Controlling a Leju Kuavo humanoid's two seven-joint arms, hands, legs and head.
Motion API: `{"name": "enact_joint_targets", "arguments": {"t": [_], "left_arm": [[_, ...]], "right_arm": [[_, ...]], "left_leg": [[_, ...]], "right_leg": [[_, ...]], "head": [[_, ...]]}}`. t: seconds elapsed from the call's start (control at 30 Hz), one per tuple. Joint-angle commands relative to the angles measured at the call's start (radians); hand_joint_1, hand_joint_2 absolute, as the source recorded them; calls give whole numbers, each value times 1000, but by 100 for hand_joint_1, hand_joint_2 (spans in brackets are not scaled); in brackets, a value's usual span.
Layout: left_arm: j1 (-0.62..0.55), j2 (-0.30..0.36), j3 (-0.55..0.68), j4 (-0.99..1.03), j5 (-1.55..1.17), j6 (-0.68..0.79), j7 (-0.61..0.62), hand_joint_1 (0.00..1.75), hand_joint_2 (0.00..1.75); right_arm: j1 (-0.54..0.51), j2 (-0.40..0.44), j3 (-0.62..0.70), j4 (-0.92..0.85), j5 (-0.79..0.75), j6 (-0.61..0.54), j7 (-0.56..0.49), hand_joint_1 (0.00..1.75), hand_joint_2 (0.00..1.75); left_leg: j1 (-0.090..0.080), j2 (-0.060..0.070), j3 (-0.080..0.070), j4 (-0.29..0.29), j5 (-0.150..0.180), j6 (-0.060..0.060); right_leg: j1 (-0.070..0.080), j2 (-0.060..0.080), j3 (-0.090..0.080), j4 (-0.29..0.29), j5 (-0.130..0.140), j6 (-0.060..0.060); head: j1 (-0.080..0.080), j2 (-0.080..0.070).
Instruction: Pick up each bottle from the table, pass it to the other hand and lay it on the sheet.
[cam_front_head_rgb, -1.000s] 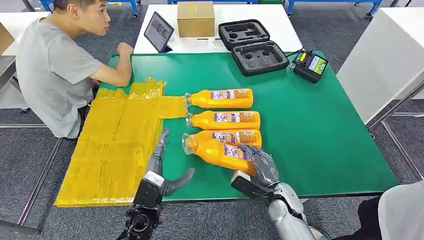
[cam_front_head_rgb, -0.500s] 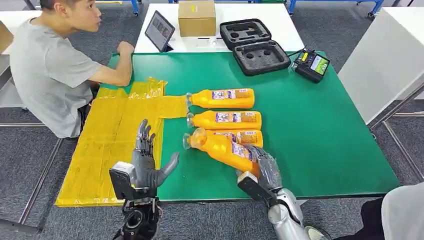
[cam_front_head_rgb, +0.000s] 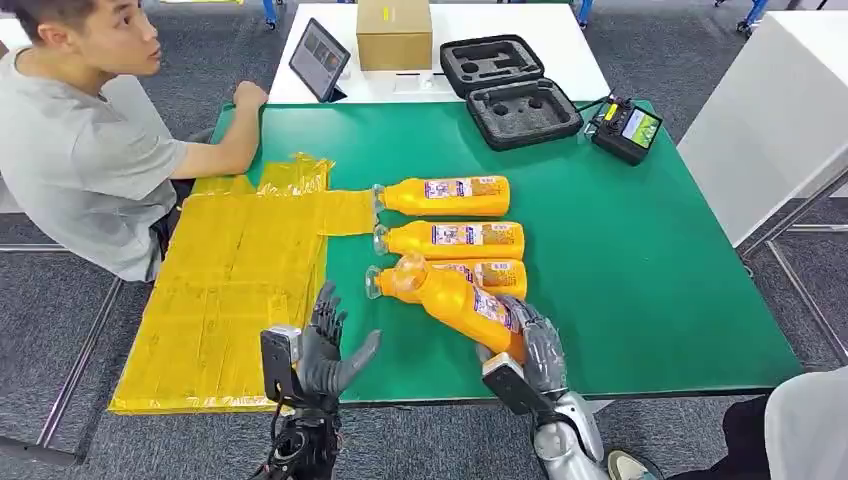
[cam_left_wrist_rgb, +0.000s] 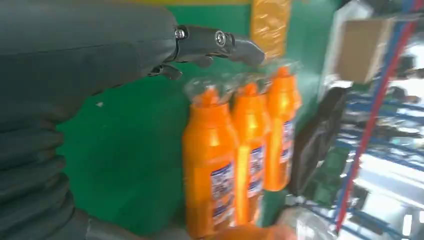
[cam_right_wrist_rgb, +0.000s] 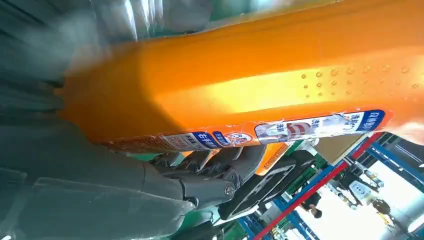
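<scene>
My right hand (cam_front_head_rgb: 530, 340) grips the base of an orange bottle (cam_front_head_rgb: 455, 298) (cam_right_wrist_rgb: 260, 80) and holds it tilted above the green table (cam_front_head_rgb: 640, 260), clear cap toward the left. Three more orange bottles lie in a row: the far one (cam_front_head_rgb: 445, 196), the middle one (cam_front_head_rgb: 450, 240), and the near one (cam_front_head_rgb: 490, 272) partly behind the lifted bottle. My left hand (cam_front_head_rgb: 325, 350) is raised near the table's front edge, fingers spread, holding nothing; its fingers (cam_left_wrist_rgb: 220, 42) show in the left wrist view with the bottles (cam_left_wrist_rgb: 240, 150) beyond. The yellow sheet (cam_front_head_rgb: 235, 280) covers the table's left side.
A person (cam_front_head_rgb: 80, 150) sits at the left with a fist on the table's far corner. A tablet (cam_front_head_rgb: 318, 62), cardboard box (cam_front_head_rgb: 393, 36), black foam case (cam_front_head_rgb: 505, 90) and a controller (cam_front_head_rgb: 625, 130) are at the back. A white table (cam_front_head_rgb: 770, 110) stands right.
My right hand has kept the bottle above the table and tilted it further. My left hand has turned upright and shifted right, toward the bottle's cap.
</scene>
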Motion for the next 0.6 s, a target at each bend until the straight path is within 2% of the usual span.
{"name": "enact_joint_targets", "arguments": {"t": [0.03, 0.4, 0.6], "left_arm": [[-68, 5, -64, 143, 50, -85, 40, 0, 175], [-70, 10, -92, 118, 47, -108, 42, 0, 175], [-105, 6, -131, 178, 37, -128, 43, 0, 175]], "right_arm": [[2, 0, 43, 35, -21, -27, 3, 175, 175], [-6, 5, 63, 52, -19, -33, 3, 175, 175], [-5, 16, 137, 72, -8, -45, 3, 175, 175]], "left_leg": [[2, -4, 3, 0, -1, -2], [1, -2, 2, -1, -1, -2], [1, -1, 1, 0, -1, -2]], "right_leg": [[1, -2, 5, -1, -2, -2], [1, 0, 3, -1, -1, -2], [1, 0, 2, -1, -1, -1]], "head": [[0, 0], [0, 0], [0, 0]]}}
